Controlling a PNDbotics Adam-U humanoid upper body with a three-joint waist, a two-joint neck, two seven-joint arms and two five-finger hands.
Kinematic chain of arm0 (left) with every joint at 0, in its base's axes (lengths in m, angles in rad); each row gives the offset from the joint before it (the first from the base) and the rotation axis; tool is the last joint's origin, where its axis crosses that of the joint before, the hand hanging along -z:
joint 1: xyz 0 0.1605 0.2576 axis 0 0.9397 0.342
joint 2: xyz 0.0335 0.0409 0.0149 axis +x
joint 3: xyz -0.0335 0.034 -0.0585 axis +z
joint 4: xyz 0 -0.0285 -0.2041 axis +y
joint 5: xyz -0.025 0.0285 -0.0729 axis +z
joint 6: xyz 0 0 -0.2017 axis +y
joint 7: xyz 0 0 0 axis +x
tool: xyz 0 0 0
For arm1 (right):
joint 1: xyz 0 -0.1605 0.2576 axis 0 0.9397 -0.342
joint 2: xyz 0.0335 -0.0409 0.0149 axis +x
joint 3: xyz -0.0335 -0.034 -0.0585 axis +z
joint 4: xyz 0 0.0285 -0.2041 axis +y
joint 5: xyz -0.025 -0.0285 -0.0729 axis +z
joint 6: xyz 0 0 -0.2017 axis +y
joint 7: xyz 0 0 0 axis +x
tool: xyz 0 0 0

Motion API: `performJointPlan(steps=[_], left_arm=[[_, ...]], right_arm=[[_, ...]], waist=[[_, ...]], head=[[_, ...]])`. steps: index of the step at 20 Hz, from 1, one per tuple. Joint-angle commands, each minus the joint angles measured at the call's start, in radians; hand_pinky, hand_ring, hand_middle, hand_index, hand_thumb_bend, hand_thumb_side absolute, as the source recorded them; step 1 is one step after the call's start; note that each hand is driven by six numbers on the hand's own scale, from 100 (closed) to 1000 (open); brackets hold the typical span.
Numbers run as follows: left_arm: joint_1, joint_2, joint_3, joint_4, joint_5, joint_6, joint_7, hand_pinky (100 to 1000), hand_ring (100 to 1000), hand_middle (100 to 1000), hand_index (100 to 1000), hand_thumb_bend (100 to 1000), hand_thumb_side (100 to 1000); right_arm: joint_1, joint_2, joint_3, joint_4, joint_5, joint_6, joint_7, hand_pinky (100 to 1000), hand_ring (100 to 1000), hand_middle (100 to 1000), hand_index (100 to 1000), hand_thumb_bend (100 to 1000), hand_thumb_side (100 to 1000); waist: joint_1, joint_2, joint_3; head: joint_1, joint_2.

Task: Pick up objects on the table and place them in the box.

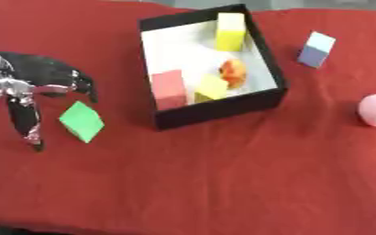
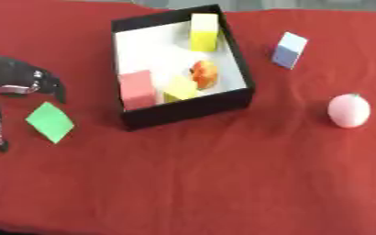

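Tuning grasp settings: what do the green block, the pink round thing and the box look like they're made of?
Green block: probably foam, matte, flat faces, no glare. Pink round thing: smooth, faintly shiny, maybe plastic or rubber; can't tell. Box: likely cardboard, thin matte black walls, white inside. Left hand open beside the block.

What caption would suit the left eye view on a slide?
Robot's left hand spread open beside a green block, near a black box already holding several coloured pieces.
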State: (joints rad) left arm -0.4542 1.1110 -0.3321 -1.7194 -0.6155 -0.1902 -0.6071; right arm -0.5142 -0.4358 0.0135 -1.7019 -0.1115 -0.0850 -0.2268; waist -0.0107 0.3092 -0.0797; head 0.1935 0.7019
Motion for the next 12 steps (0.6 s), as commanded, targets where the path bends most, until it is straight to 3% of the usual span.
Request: performJointPlan(steps=[1,12], left_arm=[[-0.018,0.013,0.003,0.010,0.011,-0.008,0.021,811,889,770,819,847,100],[-0.053,-0.007,0.009,0.006,0.030,0.019,0.010,833,917,848,878,892,100]], right_arm=[[-0.010,-0.013,-0.003,-0.020,0.002,0.000,0.000,806,822,833,887,100,412],[-0.010,-0.012,-0.003,-0.017,0.003,0.001,0.004,806,823,833,887,100,415]], waist=[[0.000,-0.014,-0.001],[0.002,-0.014,-0.001]], head=[[0.002,-0.002],[0.002,-0.007]])
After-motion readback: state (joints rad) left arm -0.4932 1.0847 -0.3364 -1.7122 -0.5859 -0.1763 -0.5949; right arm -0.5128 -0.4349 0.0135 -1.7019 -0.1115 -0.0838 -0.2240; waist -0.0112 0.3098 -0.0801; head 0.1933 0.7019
